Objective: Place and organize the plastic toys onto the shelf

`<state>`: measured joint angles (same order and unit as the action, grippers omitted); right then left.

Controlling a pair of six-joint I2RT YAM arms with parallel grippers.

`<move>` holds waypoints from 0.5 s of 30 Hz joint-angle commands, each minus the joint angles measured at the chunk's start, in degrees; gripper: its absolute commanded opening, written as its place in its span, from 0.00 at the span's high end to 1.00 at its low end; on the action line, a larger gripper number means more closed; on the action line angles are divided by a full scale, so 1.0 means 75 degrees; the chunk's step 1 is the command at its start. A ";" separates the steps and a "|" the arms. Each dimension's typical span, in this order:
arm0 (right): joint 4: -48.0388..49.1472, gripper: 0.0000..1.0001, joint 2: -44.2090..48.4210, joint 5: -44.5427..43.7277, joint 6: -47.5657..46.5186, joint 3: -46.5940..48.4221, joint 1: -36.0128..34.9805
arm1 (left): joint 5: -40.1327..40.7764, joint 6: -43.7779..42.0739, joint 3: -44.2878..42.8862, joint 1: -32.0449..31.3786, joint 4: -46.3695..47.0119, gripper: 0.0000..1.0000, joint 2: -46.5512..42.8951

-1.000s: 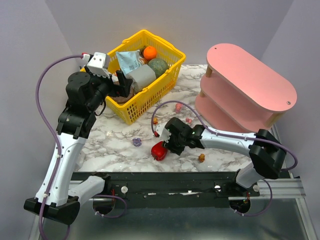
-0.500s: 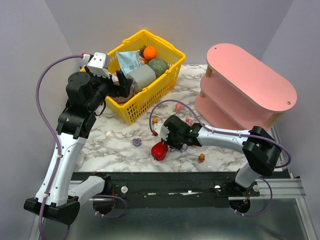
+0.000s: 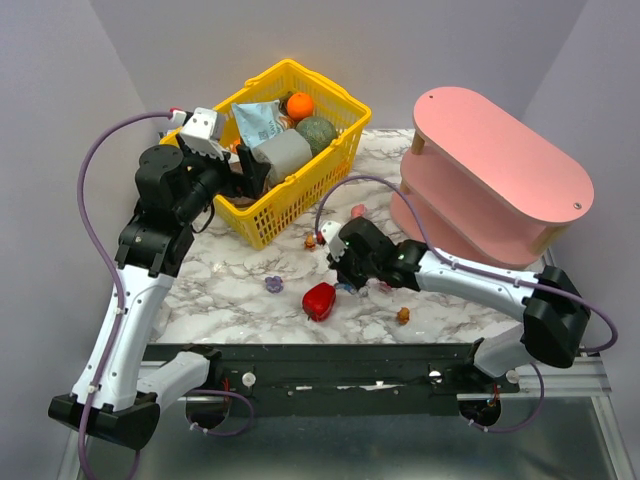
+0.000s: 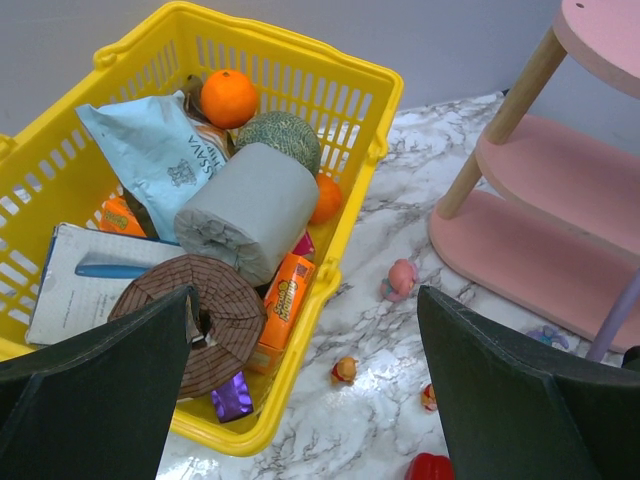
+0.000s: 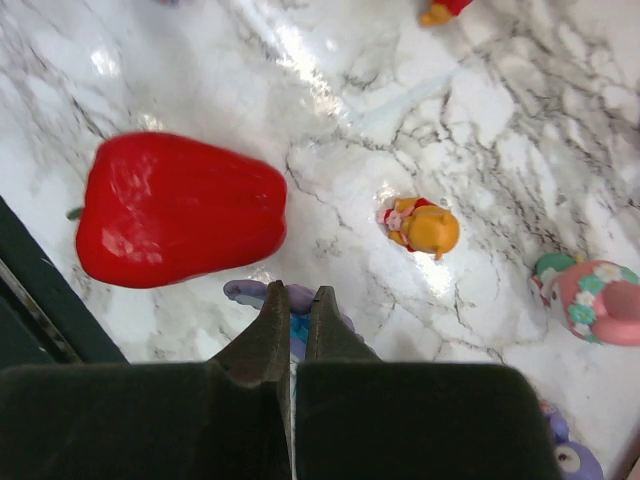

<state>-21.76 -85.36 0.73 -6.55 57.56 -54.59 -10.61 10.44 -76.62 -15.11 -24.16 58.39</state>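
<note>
My right gripper [image 3: 344, 280] is shut on a purple-blue plastic toy [image 5: 245, 292] and holds it just beside the red pepper [image 5: 180, 220]. Other toys lie on the marble: an orange one [image 5: 425, 228], a pink one [image 5: 590, 300], a purple one [image 3: 272, 284] and an orange-brown one [image 3: 403, 316]. A pink toy [image 4: 400, 280] and a small orange toy [image 4: 345, 369] lie near the basket. The pink shelf [image 3: 500, 160] stands at the back right, its boards bare where they show. My left gripper [image 3: 250, 170] is open and empty above the basket's near corner.
The yellow mesh basket [image 3: 340, 170] at the back left holds an orange, a grey roll, a blue pouch and boxes. The red pepper [image 3: 319, 300] lies near the front edge. The shelf's wooden post [image 4: 500, 120] stands right of the basket.
My right gripper has moved back and up, away from the pepper, with the purple-blue toy between its fingers. The left gripper has hardly moved.
</note>
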 commanded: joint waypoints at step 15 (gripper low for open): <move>-0.2325 0.99 0.1573 -0.2685 0.5853 0.3257 0.1583 | -0.3203 0.1806 0.1776 -0.1169 0.2236 0.01 -0.0122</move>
<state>-34.68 -76.29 -12.25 27.75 76.09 -43.77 -27.18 18.50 -66.85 -17.72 -15.05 56.69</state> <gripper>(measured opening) 0.035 0.990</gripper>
